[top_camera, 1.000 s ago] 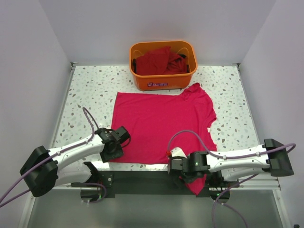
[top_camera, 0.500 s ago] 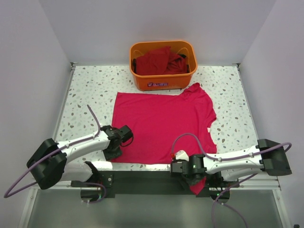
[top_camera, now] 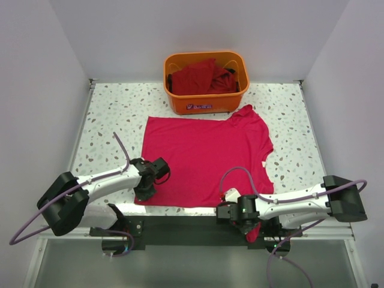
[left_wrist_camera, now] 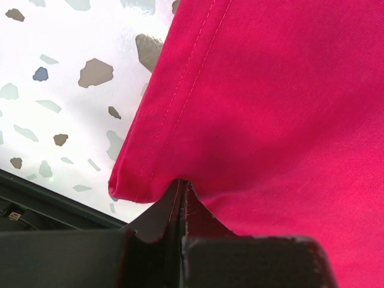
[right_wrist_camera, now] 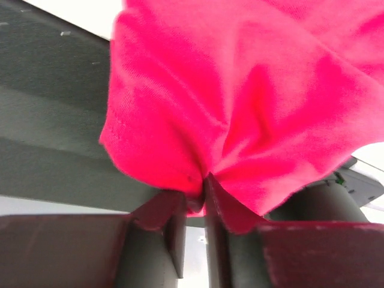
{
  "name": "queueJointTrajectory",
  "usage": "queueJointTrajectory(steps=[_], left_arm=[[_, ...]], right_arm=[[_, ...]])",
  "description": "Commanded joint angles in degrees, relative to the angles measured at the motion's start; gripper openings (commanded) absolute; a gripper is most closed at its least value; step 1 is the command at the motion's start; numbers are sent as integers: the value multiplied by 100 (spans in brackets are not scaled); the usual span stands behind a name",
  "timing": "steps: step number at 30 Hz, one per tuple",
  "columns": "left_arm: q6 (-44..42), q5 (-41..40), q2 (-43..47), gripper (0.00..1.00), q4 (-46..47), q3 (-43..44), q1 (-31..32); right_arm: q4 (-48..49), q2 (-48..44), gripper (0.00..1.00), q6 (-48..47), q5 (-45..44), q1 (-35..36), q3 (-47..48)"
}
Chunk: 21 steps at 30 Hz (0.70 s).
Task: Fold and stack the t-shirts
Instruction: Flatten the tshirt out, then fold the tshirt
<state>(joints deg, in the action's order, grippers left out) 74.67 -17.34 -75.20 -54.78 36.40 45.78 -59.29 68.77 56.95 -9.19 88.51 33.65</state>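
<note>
Two robot arms reach in from the near edge of a white worktop [top_camera: 114, 114] flecked with grey and brown chips.

Nearest the camera, the right pincer [top_camera: 249, 225] sits low over the dark rail [top_camera: 180, 222] that runs along the worktop's near edge. Its jaws are clamped on a bunched fold of the bright crimson t-shirt [top_camera: 204, 156], where the cloth spills off the worktop. In the right wrist view the fabric [right_wrist_camera: 240, 90] puckers into the closed right pincer [right_wrist_camera: 201, 192] and billows above it.

To the left of it and slightly farther in, the left pincer [top_camera: 144, 193] is closed on the shirt's near left corner. In the left wrist view the stitched hem [left_wrist_camera: 270, 120] is nipped between the tips of the left pincer [left_wrist_camera: 182, 186], with speckled worktop [left_wrist_camera: 60, 90] to the left of it.

Beyond both pincers the shirt lies spread mostly flat across the middle of the worktop. One sleeve is rumpled at its far right.

Farther still, past the shirt's far edge, an orange basket [top_camera: 204, 105] stands at the back of the worktop, touching or almost touching the shirt. It holds darker red t-shirts [top_camera: 195, 77] in a loose heap.

Plain pale walls [top_camera: 198, 30] enclose the worktop at the back and on both sides.
</note>
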Motion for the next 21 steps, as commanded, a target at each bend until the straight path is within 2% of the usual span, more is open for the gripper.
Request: queueJointTrajectory(steps=[1,2,3,9,12,13,14,15,16,17,21], left_arm=[[3,56,162,0,179,-125,19],[21,3,268,0,126,-116,19],[38,-75,365,0,100,-38,27],[-14,-155,779,0,-23,209,28],[257,-94,691,0,-260,253,27],[354,-102,673,15,-417,297,28],[503,-103,647,41,-471,376,28],[565,-50,656,81,-507,394,28],[609,20,682,94,-481,394,19],[740,107,699,100,-454,333,19],[1320,574,989,100,-173,-71,133]], right_arm=[[6,110,12,379,-12,44,-132],[-65,84,9,361,-91,44,-52],[-170,49,0,404,-205,44,53],[-1118,-162,0,668,-1163,-114,915],[-1400,-241,0,642,-1418,-578,1152],[-1384,-355,0,564,-1436,-728,1179],[-1314,-417,0,285,-1358,-878,1188],[-1105,-487,0,125,-1314,-1036,1179],[-981,-549,0,-50,-1252,-1299,1153],[-884,-610,0,-339,-1130,-1414,1153],[-672,-497,0,-825,-1041,-1670,1223]])
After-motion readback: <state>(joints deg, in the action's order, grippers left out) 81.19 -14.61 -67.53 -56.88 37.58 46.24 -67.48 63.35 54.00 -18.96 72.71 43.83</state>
